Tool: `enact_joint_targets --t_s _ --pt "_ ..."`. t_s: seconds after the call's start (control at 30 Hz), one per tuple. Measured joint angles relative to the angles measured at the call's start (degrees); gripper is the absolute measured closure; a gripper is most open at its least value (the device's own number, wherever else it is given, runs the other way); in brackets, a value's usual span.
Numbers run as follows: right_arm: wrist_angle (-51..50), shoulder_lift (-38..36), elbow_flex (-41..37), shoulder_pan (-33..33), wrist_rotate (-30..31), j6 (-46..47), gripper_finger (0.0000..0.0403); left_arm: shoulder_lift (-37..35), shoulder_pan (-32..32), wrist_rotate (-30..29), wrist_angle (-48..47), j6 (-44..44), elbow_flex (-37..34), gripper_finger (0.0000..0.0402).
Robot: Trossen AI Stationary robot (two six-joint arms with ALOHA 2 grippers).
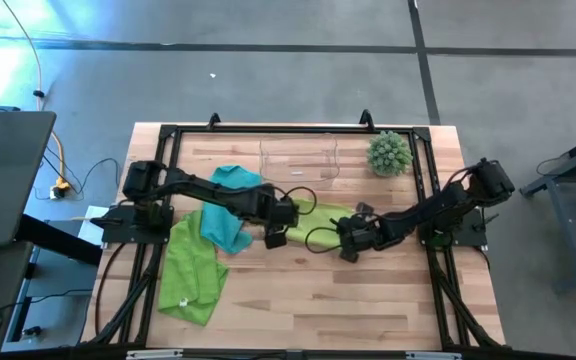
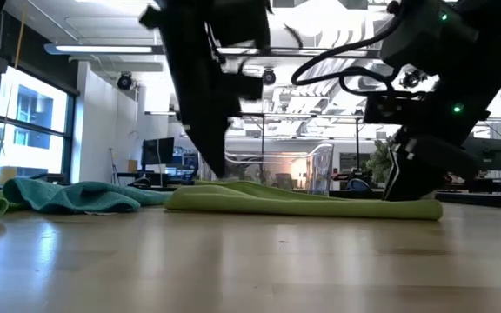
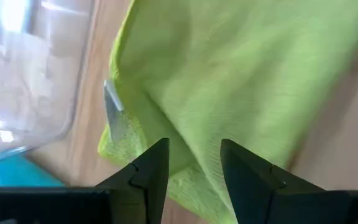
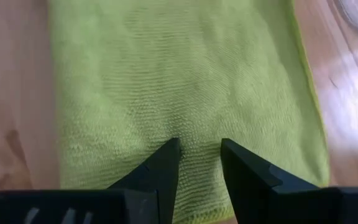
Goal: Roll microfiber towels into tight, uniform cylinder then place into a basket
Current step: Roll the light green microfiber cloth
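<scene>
Lime microfibre: folded towel [image 1: 330, 216] at table centre, lying flat as a strip between the two claws; not yet rolled.
Left claw [image 3: 194, 163]: at the strip's 9 o'clock end, fingers part-open, held above the cloth; not pinching it.
Right claw [image 4: 199, 163]: at the strip's 3 o'clock end, fingers part-open, tips resting on the nap near one short edge; nothing clearly gripped.
Risk, uneven roll: the two ends look unequally bunched; a roll started from here could cone or go slack.
Risk, slip: fingertips may skate on the fuzzy pile and drag the strip across the wood instead of turning it.
Risk, tag: a white label [image 3: 112, 107] stands up at the left end and could catch in a finger.
Basket [image 1: 299, 158]: clear bin at 12 o'clock, near the strip's left end; a wide arm sweep could nudge it.
Teal towel [image 1: 230, 206]: crumpled at 9 o'clock, partly under the left arm; could be dragged along.
Second lime towel [image 1: 190, 270]: loose at 8 o'clock, well apart.
Plant ball [image 1: 389, 153]: at 1 o'clock, beside the basket, clear of the work.
</scene>
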Motion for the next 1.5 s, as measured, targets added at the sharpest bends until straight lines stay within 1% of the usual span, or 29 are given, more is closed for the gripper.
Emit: enact_joint_targets --t_s 0.1,0.2,0.27,0.37,0.53,0.57,0.63,0.7,0.73,0.8,0.9,1.0,1.07,1.17,1.23,1.3,1.4,1.5 --pt "0.06 -0.03 0.00 0.48 0.41 -1.03 0.0286 1.37 1.41 -0.03 0.71 0.00 -0.96 0.0268" --pt "0.19 -0.05 0.00 0.88 0.53 -0.85 0.0286 1.76 2.77 -1.54 -0.59 0.00 -1.40 0.0268" --pt "0.26 -0.05 0.00 1.18 0.63 -0.80 0.0286 1.76 3.40 -4.57 -1.60 -0.02 -1.43 0.0268" --pt "0.20 -0.07 0.02 1.62 0.56 -0.81 0.0286 1.46 4.15 -9.54 -6.08 -1.23 -1.46 0.0268" --pt "-0.13 -0.07 0.05 1.72 0.96 -0.73 0.0286 1.39 4.47 -9.67 -10.60 -4.06 -1.46 0.0268" --pt "-0.64 -0.07 0.10 1.74 1.74 -0.72 0.0286 1.39 4.17 -9.76 -10.72 -4.11 -1.46 0.0268" --pt "-2.77 -0.05 0.05 1.55 5.15 0.68 0.0286 1.39 3.65 -11.07 -10.89 -3.88 -1.46 0.0268" --pt "-4.23 0.00 -0.06 0.77 7.88 4.46 0.0286 1.39 3.16 -13.95 -11.19 -3.58 -1.09 0.0268" --pt "-4.26 0.02 -0.09 0.39 7.92 6.33 0.0286 1.39 2.89 -15.69 -11.22 -3.53 -0.77 0.0268" --pt "-3.25 0.00 -0.06 -0.05 5.86 8.50 0.0286 1.39 2.48 -19.16 -11.16 -2.73 0.01 0.0268" --pt "-1.58 -0.18 0.15 -0.24 1.24 11.92 0.0286 1.39 1.77 -23.94 -12.30 -1.52 1.72 0.0268" --pt "0.58 -0.24 0.17 0.57 -2.79 16.83 0.0286 1.37 1.21 -25.94 -15.20 -1.49 4.37 0.0268" --pt "3.60 -0.22 0.15 1.34 -5.36 18.80 0.0286 1.37 0.80 -25.96 -16.54 -1.49 6.01 0.0268" --pt "10.79 0.04 0.01 2.63 -8.91 18.55 0.0286 1.37 -0.04 -25.14 -17.24 -0.98 8.06 0.0268" --pt "16.33 0.08 -0.11 3.17 -9.09 15.81 0.0286 1.37 -0.81 -21.34 -17.11 0.82 9.73 0.0268" --pt "20.67 0.03 0.10 3.25 -8.54 12.61 0.0286 1.37 -1.84 -16.15 -16.62 2.97 11.10 0.0268" --pt "21.12 -0.01 0.04 3.18 -8.13 8.69 0.0286 1.34 -3.93 -7.26 -14.22 7.65 11.37 0.0268" --pt "19.20 -0.72 0.04 3.18 -8.16 1.94 0.0286 1.34 -6.16 -1.12 -11.58 11.78 11.35 0.0268"
